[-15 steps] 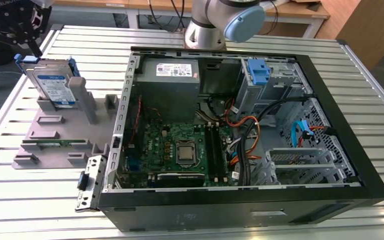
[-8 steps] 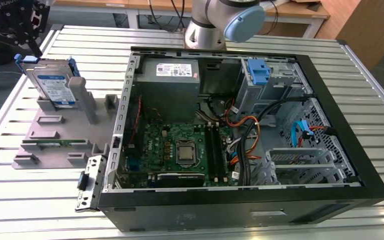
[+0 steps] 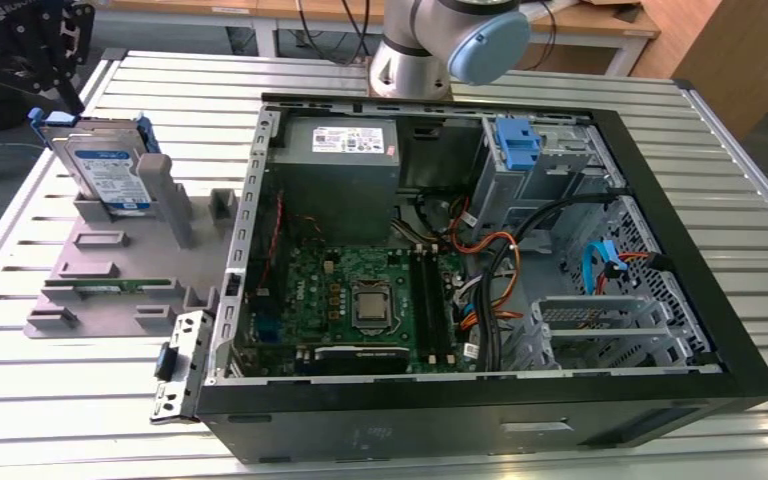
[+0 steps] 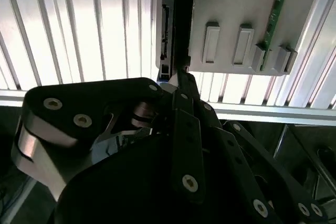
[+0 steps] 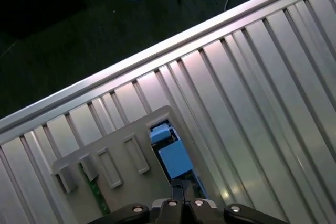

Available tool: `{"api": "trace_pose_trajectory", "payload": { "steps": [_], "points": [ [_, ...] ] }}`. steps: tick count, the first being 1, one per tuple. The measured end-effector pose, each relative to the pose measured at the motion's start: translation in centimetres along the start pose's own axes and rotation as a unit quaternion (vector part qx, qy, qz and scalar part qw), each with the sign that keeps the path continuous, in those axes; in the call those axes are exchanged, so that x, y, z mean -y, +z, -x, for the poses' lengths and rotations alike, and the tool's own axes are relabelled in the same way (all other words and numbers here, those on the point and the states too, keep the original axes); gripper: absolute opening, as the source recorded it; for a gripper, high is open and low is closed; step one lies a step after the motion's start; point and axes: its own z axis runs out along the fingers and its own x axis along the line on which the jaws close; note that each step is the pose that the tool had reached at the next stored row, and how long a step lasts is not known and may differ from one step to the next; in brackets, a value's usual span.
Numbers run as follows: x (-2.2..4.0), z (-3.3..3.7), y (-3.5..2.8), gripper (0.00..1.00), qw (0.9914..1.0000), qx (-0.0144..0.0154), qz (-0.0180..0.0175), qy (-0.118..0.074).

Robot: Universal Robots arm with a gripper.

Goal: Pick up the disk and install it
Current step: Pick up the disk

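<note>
The pincer (image 4: 181, 77) looks pressed together and empty, poised over the corner of the worktop (image 3: 37, 400) at the exterior view's left. It points down at the narrow top edge of the disk (image 3: 111, 170) without touching it. So I judge this to be the approach of the pick-up step, with nothing lifted yet.

The disk stands on edge, leaning slightly, in a slot at the far end of a grey holder (image 3: 104, 270). Its label faces outward and its blue bracket (image 5: 173, 158) caps the top. A grasp here would call for the jaws to part and straddle that thin upper edge squarely, because the blue frame gives little width to bite on.

Room above the disk is free. A grey post of the holder (image 3: 171, 195) stands just beside its face, and a green circuit strip (image 3: 124, 285) lies further along the holder.

Well apart, at the exterior view's right, the open computer case (image 3: 744, 380) has a raised rim all round. Inside, orange and black cables (image 3: 491, 270) crowd near the metal drive cage (image 3: 598, 320)
</note>
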Motion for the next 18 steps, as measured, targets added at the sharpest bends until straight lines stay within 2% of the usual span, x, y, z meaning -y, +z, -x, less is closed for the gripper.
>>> {"api": "trace_pose_trajectory", "payload": {
  "steps": [2, 5, 8, 10, 14, 18],
  "points": [
    [0.00, 0.00, 0.02, 0.11, 0.99984, -0.0008, 0.0004, -0.018],
    [0.00, 0.00, 0.06, 0.11, 0.99897, -0.0019, 0.0011, -0.045],
    [0.00, 0.00, 0.10, 0.11, 0.99738, -0.0030, 0.0018, -0.072],
    [0.00, 0.00, 0.14, 0.11, 0.99590, -0.0039, 0.0022, -0.090],
    [0.08, 0.04, 0.17, 0.11, 0.99455, -0.0045, 0.0026, -0.104],
    [0.19, 0.09, 0.27, 0.11, 0.99205, -0.0053, 0.0030, -0.126]
  ]
}}
